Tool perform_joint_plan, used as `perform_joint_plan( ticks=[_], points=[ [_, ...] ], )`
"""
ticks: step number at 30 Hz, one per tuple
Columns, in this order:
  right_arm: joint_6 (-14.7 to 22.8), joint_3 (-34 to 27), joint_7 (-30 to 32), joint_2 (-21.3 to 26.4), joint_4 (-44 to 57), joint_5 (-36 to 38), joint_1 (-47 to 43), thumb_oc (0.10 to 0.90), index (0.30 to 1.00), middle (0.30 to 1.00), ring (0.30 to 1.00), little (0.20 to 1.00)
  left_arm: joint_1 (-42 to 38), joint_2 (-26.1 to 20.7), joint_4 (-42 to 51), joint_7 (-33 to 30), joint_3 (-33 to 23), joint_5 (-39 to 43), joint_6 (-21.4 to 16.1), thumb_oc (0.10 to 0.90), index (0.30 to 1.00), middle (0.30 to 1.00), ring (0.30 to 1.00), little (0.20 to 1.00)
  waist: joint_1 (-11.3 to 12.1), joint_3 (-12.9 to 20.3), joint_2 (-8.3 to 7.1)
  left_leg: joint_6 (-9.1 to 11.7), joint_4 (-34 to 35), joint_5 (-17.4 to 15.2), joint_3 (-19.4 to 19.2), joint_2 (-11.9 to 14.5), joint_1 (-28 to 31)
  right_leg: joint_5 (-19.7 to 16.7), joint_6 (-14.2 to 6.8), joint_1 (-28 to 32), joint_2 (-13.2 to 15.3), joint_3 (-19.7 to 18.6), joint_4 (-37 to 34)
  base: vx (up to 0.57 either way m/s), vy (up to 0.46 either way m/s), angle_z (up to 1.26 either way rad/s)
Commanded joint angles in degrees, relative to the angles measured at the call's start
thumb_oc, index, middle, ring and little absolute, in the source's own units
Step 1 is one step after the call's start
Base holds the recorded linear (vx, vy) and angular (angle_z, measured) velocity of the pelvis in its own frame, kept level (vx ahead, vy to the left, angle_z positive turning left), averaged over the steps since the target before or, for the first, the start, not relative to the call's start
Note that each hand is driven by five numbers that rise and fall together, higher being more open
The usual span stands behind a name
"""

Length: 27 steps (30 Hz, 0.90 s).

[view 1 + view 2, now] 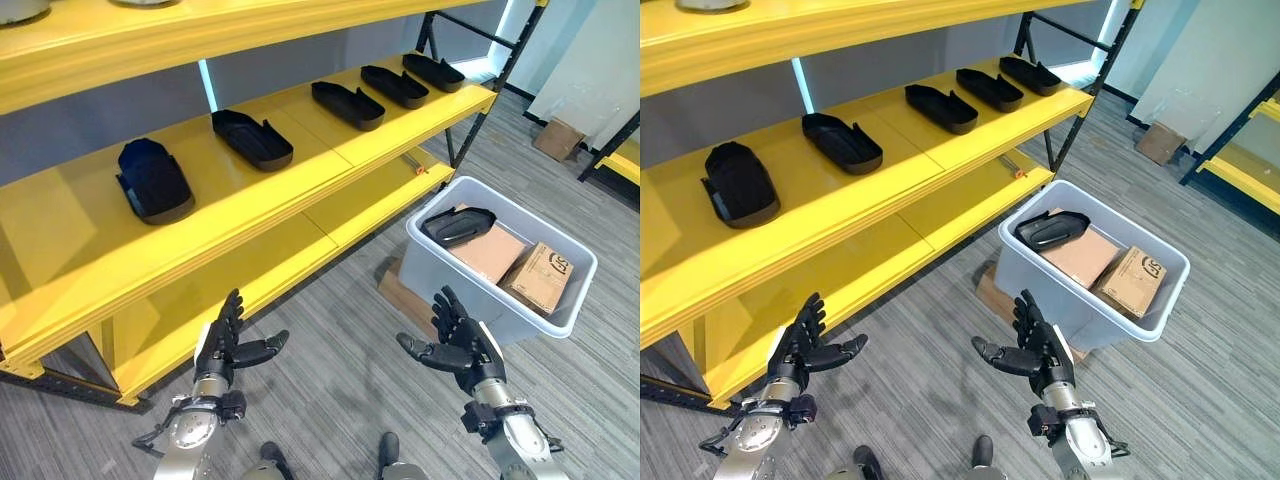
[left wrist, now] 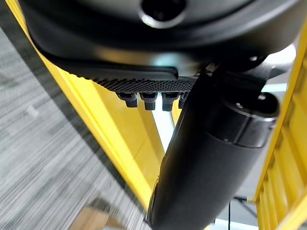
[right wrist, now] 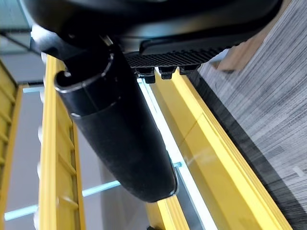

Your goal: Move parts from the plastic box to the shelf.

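Lying crosswise in pale grey plastic box (image 1: 440, 262): black moulded part (image 1: 458, 225), beyond nearer right hand (image 1: 462, 342); left hand (image 1: 222, 345) farther, both hovering with fingers spread, holding nothing.

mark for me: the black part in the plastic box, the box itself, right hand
black part (image 1: 458, 226): left eye view, middle of its top face.
plastic box (image 1: 440, 276): left eye view, bare near wall.
right hand (image 1: 468, 347): left eye view, palm, fingers straight, holding nothing.

Head stereo pair looks down from above, sharing shelf (image 1: 250, 190) on the left, box (image 1: 500, 262) on the right, both wrist cameras very close behind their hands, facing shelf edge and floor (image 2: 43, 158)
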<state>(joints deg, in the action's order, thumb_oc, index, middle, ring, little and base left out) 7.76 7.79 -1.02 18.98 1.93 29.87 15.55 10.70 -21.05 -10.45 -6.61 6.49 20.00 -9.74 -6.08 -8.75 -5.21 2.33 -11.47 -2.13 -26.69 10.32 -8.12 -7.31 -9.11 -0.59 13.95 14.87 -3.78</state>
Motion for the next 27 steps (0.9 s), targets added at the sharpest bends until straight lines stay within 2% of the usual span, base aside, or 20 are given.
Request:
perform_joint_plan(
  ticks=[1, 7, 10, 11, 14, 16, 17, 18, 19, 20, 21, 22, 23, 25, 27],
  points=[
    [6.6, -4.7, -0.5, 0.9, 5.2, -1.1, -4.8, 0.9, 1.0, 1.0, 1.0, 1.0, -3.3, -0.6, 5.5, 1.2, -1.2, 1.0, -5.4, 0.9, 1.0, 1.0, 1.0, 1.0, 0.1, 1.9, 2.89, 2.2, 5.0, 1.0, -0.1, 6.2, 6.4, 7.1, 0.4, -0.1, -2.5, -1.2, 4.1, 0.04, -0.177, -0.12],
    [7.6, -7.0, 1.2, 1.4, 5.4, -2.9, -3.4, 0.9, 1.0, 1.0, 1.0, 1.0, -4.9, 0.5, 5.0, 1.2, 0.0, 1.3, -5.5, 0.9, 1.0, 1.0, 1.0, 1.0, -1.9, 1.5, 5.45, 4.2, 6.0, 4.0, -1.1, 9.2, 8.8, 10.3, 2.5, -0.1, -5.3, -2.2, 7.0, 0.04, -0.123, -0.1],
    [8.0, -7.8, 2.0, 1.7, 5.5, -3.8, -3.2, 0.9, 1.0, 1.0, 1.0, 1.0, -5.8, 0.9, 4.8, 1.1, 0.8, 1.6, -5.4, 0.9, 1.0, 1.0, 1.0, 1.0, -2.5, 1.3, 6.26, 5.2, 6.3, 6.0, -1.3, 10.4, 9.1, 11.3, 3.4, -0.4, -6.6, -2.4, 7.8, 0.03, -0.156, -0.09],
    [8.7, -8.5, 2.8, 2.3, 5.8, -4.8, -3.0, 0.9, 1.0, 1.0, 1.0, 1.0, -7.1, 1.2, 4.5, 0.8, 1.5, 1.8, -5.6, 0.9, 1.0, 1.0, 1.0, 1.0, -3.2, 1.1, 6.9, 6.2, 6.4, 7.9, -1.3, 11.8, 9.1, 12.2, 4.2, -0.7, -7.9, -2.7, 8.4, 0.03, -0.23, -0.07],
    [9.8, -9.7, 4.3, 2.7, 6.0, -6.3, -2.1, 0.9, 1.0, 1.0, 1.0, 1.0, -8.6, 1.9, 4.1, 0.4, 2.4, 2.0, -5.6, 0.9, 1.0, 1.0, 1.0, 1.0, -3.8, 0.3, 7.7, 7.7, 2.9, 10.9, 0.8, 15.1, 7.5, 13.8, 6.4, 0.1, -11.2, -3.7, 8.2, 0.06, -0.307, -0.05],
    [10.3, -9.9, 5.4, 2.8, 6.1, -7.8, -1.2, 0.9, 1.0, 1.0, 1.0, 1.0, -8.8, 2.3, 3.8, -0.1, 2.7, 2.1, -5.4, 0.9, 1.0, 1.0, 1.0, 1.0, -3.8, -0.7, 7.79, 8.2, -2.2, 13.8, 4.5, 17.4, 6.2, 14.2, 8.1, 1.6, -13.4, -4.8, 7.7, 0.07, -0.298, -0.23],
    [10.4, -9.9, 5.8, 2.9, 6.2, -8.1, -1.1, 0.9, 1.0, 1.0, 1.0, 1.0, -9.0, 2.5, 3.8, -0.6, 2.8, 2.2, -5.4, 0.9, 1.0, 1.0, 1.0, 1.0, -3.3, -1.6, 7.47, 7.9, -6.0, 14.6, 7.5, 17.5, 4.9, 14.3, 8.8, 1.9, -13.9, -5.3, 7.8, 0.0, -0.27, -0.47],
    [10.5, -9.8, 6.3, 3.5, 6.1, -8.6, -1.4, 0.9, 1.0, 1.0, 1.0, 1.0, -9.2, 2.6, 4.6, -1.1, 2.5, 2.1, -5.4, 0.9, 1.0, 1.0, 1.0, 1.0, -2.5, -2.8, 6.84, 5.9, -11.3, 13.2, 12.3, 15.1, 2.1, 14.5, 9.5, 2.2, -14.2, -6.2, 7.3, -0.02, -0.168, -0.49],
    [10.4, -9.7, 6.6, 3.6, 5.9, -9.1, -1.6, 0.9, 1.0, 1.0, 1.0, 1.0, -9.0, 2.7, 4.9, -1.3, 2.3, 2.1, -5.4, 0.9, 1.0, 1.0, 1.0, 1.0, -2.0, -3.1, 6.56, 4.6, -12.0, 11.1, 15.1, 11.8, 0.6, 14.4, 9.2, 2.2, -13.8, -6.9, 7.0, -0.01, -0.099, -0.47],
    [10.0, -8.9, 6.1, 3.9, 4.9, -9.5, -2.8, 0.9, 1.0, 1.0, 1.0, 1.0, -7.4, 2.8, 5.9, -1.5, 0.0, 2.0, -5.7, 0.9, 1.0, 1.0, 1.0, 1.0, 0.6, -3.5, 5.39, 1.3, -6.7, 7.3, 20.2, 2.5, -5.5, 12.8, 8.5, 1.7, -13.6, -9.8, 6.3, 0.01, -0.006, -0.35],
    [10.0, -8.9, 6.1, 3.9, 4.9, -9.4, -2.8, 0.9, 1.0, 1.0, 1.0, 1.0, -7.4, 2.8, 6.0, -1.5, 0.0, 1.9, -5.7, 0.9, 1.0, 1.0, 1.0, 1.0, 0.6, -3.5, 5.28, 1.3, -6.4, 7.4, 20.0, 2.5, -5.3, 12.8, 8.5, 1.7, -13.5, -9.9, 6.3, 0.12, 0.029, -0.6],
    [9.9, -9.0, 6.0, 4.4, 4.5, -10.5, -2.9, 0.9, 1.0, 1.0, 1.0, 1.0, -6.7, 2.7, 6.2, -2.2, -1.0, 1.4, -6.2, 0.9, 1.0, 1.0, 1.0, 1.0, 1.2, -4.5, 5.73, 2.5, 0.8, 11.5, 18.7, 2.6, -7.8, 12.9, 8.4, 2.3, -14.0, -10.2, 6.9, 0.14, 0.063, -1.0],
    [10.0, -8.9, 6.0, 4.5, 4.1, -10.7, -3.2, 0.9, 1.0, 1.0, 1.0, 1.0, -6.7, 2.7, 6.2, -2.4, -1.2, 1.4, -6.4, 0.9, 1.0, 1.0, 1.0, 1.0, 1.8, -5.0, 5.81, 2.9, 3.0, 13.2, 19.5, 2.2, -8.4, 12.9, 8.4, 2.4, -14.2, -10.6, 7.2, 0.18, 0.092, -0.79],
    [10.1, -8.0, 6.8, 4.6, 2.5, -11.9, -5.3, 0.9, 1.0, 1.0, 1.0, 1.0, -6.9, 3.2, 5.6, -3.5, -2.3, 1.0, -7.0, 0.9, 1.0, 1.0, 1.0, 1.0, 4.2, -6.3, 6.3, 3.7, 10.7, 16.6, 23.9, 0.6, -9.7, 13.8, 8.3, 3.0, -15.6, -12.5, 8.2, 0.14, 0.087, -0.58],
    [10.3, -7.6, 7.1, 4.9, 2.0, -12.8, -6.1, 0.9, 1.0, 1.0, 1.0, 1.0, -7.0, 3.6, 4.9, -3.9, -2.8, 0.6, -7.3, 0.9, 1.0, 1.0, 1.0, 1.0, 5.1, -6.7, 6.78, 4.7, 13.5, 17.8, 26.7, 0.0, -9.6, 14.8, 8.4, 3.7, -16.5, -14.5, 8.8, 0.18, 0.107, -1.54]
  ],
)
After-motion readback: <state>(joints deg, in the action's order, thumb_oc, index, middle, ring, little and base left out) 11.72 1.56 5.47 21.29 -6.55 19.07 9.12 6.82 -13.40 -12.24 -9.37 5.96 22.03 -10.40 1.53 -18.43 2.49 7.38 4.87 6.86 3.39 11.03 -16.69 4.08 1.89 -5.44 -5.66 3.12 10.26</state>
